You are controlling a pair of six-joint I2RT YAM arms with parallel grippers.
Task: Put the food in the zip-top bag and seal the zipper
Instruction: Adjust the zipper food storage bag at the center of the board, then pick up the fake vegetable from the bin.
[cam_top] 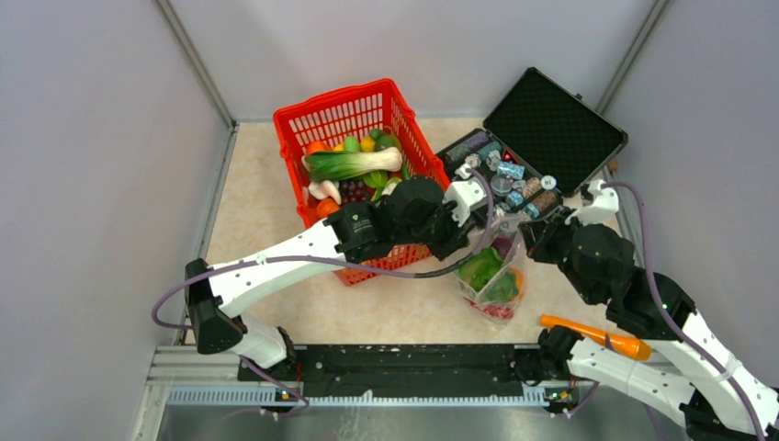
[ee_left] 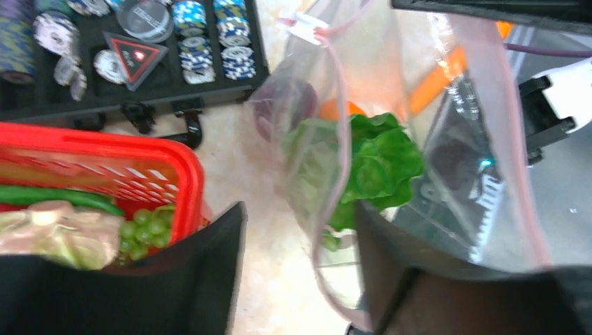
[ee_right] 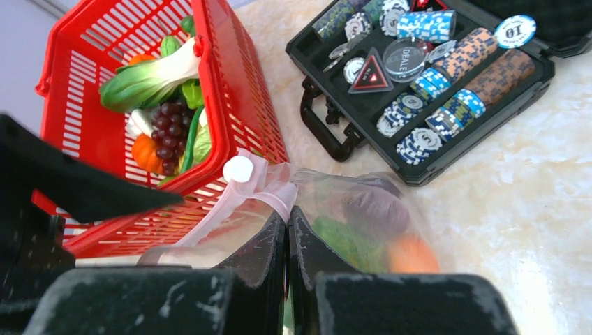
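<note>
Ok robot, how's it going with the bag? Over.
Right hand pinched shut on zip-top bag at its zipper. Left hand open, astride the bag's mouth edge. Lettuce inside, mouth unsealed. Nothing in the way.

A red lattice basket (cam_top: 349, 101) stands on the beige surface (cam_top: 257, 202). Just right of the basket, an open black case (cam_top: 551, 124) holds poker chips (ee_right: 422, 24).

A robotics lab test cell is suggested: a pale marbled desk (cam_top: 262, 207) is enclosed by plain grey panels (cam_top: 92, 138) at the left, top and right of the frame, and two white arms (cam_top: 276, 264) are bolted to a metal rail (cam_top: 413, 397) along the bottom edge.
</note>
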